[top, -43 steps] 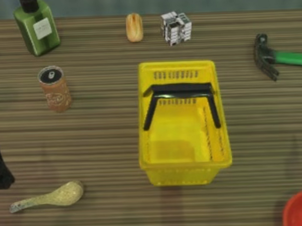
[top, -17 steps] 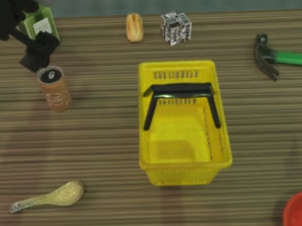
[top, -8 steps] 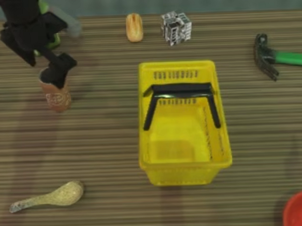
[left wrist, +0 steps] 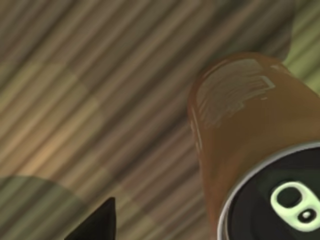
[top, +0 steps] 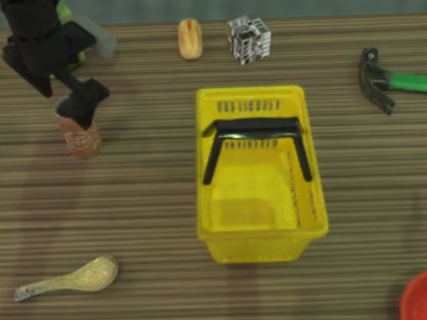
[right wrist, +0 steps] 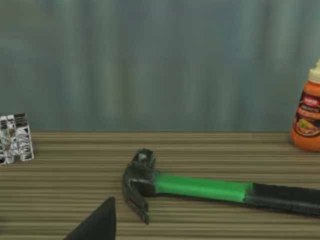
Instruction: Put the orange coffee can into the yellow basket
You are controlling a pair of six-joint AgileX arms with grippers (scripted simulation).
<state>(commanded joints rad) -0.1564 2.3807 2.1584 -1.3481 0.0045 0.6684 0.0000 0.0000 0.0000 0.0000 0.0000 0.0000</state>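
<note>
My left tool sat over the can; I couldn't tell its finger spread. I judged a square, mid-height grip best before carrying it to the basket.

The desk has brown and beige stripes. The coffee can is orange-brown with pale swirls and a dark top. The basket is bright yellow, its handle black. The hammer has a green grip.

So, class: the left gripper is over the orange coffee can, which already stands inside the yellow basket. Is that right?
Not quite. The left gripper is over the orange coffee can, but the can stands on the table, left of the yellow basket, whose inside holds nothing. The top view shows it.
</note>
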